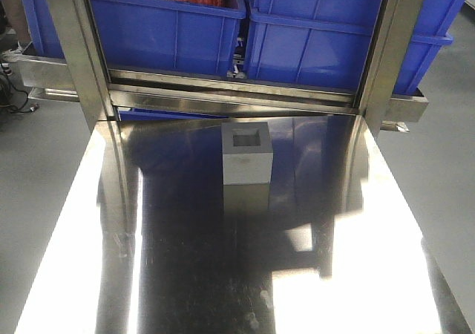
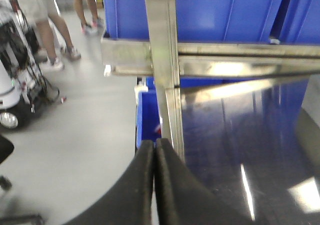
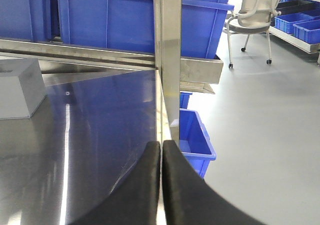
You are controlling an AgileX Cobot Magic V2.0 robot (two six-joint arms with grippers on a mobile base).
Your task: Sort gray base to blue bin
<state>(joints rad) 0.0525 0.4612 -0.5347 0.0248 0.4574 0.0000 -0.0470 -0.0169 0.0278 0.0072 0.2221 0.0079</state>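
Note:
The gray base (image 1: 246, 154) stands upright on the steel table (image 1: 185, 274), near its far edge, with the square recess facing up. Its corner also shows at the left of the right wrist view, as the gray base (image 3: 17, 87). Two blue bins sit on the rack behind the table: a left blue bin (image 1: 171, 30) holding red material and a right blue bin (image 1: 334, 41). My left gripper (image 2: 155, 144) is shut and empty over the table's left edge. My right gripper (image 3: 162, 144) is shut and empty at the right edge, well clear of the block. Neither arm appears in the front view.
Steel rack posts (image 1: 74, 52) (image 1: 386, 52) rise at the table's far corners. A low blue bin (image 3: 195, 135) sits on the floor right of the table, another blue bin (image 2: 147, 117) under its left side. An office chair (image 3: 257, 10) and people (image 2: 50, 25) stand farther off.

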